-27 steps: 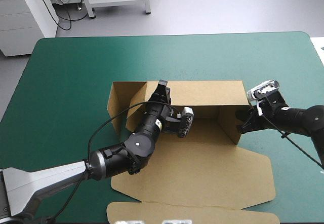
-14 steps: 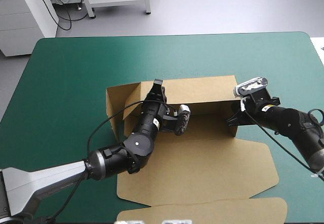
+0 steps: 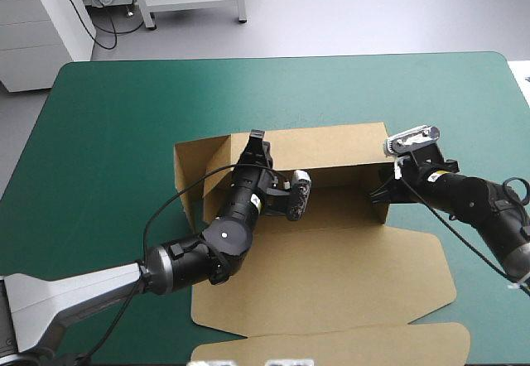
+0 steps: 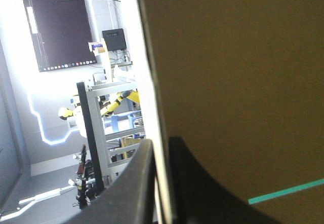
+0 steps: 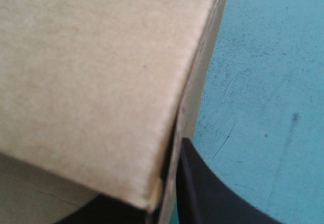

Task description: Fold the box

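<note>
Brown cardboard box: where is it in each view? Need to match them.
High view: brown cardboard box mid-table, far wall raised, lid flat toward the near edge.
Left wrist view: box wall between the left end effector's black fingers.
Right wrist view: box corner between the right end effector's fingers.
Shared landmark: teal-green table cover.

plain brown box (image 3: 331, 258), teal-green cover (image 3: 124, 117)

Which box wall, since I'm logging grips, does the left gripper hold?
The far long wall: the left gripper is shut on its top edge near the left corner. The right gripper holds the right end wall; the left end wall stands free.
</note>
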Robot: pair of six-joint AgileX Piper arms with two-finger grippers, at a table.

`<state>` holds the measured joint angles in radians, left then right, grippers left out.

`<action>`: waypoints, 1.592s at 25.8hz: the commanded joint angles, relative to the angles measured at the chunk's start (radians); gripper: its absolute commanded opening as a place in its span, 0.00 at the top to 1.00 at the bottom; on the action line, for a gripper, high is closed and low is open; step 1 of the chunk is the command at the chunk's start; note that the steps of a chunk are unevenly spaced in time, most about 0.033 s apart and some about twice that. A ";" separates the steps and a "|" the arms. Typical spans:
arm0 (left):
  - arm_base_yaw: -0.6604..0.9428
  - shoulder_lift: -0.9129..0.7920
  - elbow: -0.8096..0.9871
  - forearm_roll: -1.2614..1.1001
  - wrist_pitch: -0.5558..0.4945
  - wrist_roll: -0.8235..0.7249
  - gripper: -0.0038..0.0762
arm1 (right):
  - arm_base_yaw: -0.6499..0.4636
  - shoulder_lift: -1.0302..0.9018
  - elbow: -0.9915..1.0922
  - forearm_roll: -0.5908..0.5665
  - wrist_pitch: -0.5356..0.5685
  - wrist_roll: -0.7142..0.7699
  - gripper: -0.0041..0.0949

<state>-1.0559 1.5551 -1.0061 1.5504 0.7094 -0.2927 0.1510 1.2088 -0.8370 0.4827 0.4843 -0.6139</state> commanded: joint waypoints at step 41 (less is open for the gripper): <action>0.229 -0.384 -0.210 -0.358 0.090 -0.262 0.96 | 0.020 0.611 -0.870 -0.243 0.489 0.376 0.95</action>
<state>-0.9328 1.1951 -1.1813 1.3372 0.8577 -0.6380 0.1710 1.7997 -1.6350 0.2444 0.9653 -0.2401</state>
